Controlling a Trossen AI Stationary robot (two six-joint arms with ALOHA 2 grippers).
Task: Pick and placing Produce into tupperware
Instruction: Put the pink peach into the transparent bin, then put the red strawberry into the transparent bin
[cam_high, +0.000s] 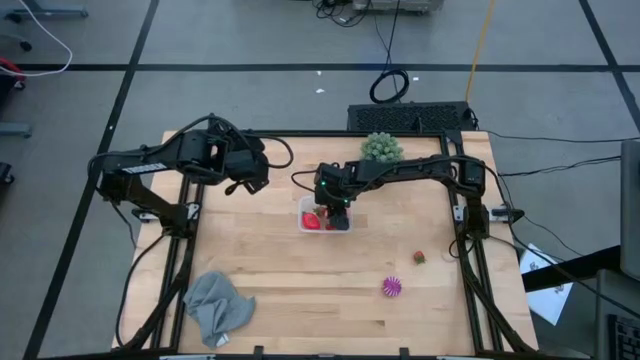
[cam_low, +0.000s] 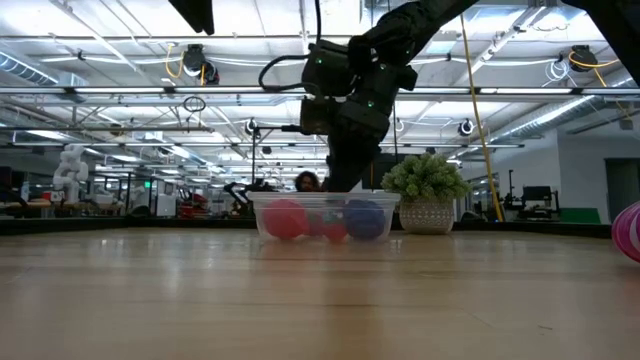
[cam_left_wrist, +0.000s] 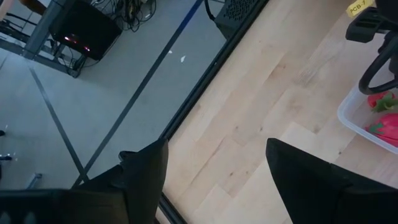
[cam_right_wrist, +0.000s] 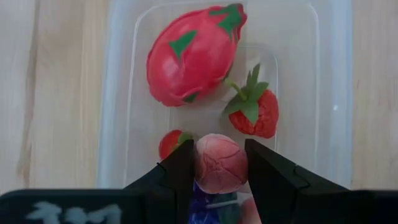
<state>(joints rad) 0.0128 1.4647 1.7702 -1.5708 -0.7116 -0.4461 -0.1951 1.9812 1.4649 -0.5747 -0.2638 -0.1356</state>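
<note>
The clear tupperware (cam_high: 306, 222) sits mid-table. It holds a pink-red dragon fruit (cam_right_wrist: 193, 53), a strawberry (cam_right_wrist: 256, 112), a small red piece (cam_right_wrist: 169, 143) and a dark purple piece (cam_right_wrist: 202, 208). My right gripper (cam_high: 338, 207) reaches down into it, shut on a round pink piece of produce (cam_right_wrist: 219, 163). A striped magenta piece (cam_high: 391, 288) and a small red one (cam_high: 419, 257) lie on the table toward the near right. My left gripper (cam_left_wrist: 217, 155) hangs open above the table's far left part, holding nothing. My right gripper pinches the round pink piece by its two opposite sides (cam_right_wrist: 200, 167) between its two fingers. The fingers (cam_right_wrist: 264, 168) slant down from above, coming from the table's right. The piece sits over the tupperware's floor, beside the other produce; whether it rests on anything I cannot tell.
A leafy green plant in a pot (cam_high: 381, 148) stands just beyond the tupperware toward the far edge. A crumpled grey cloth (cam_high: 218, 305) lies at the near left. Bare wood stretches across the near middle of the table (cam_high: 320, 290).
</note>
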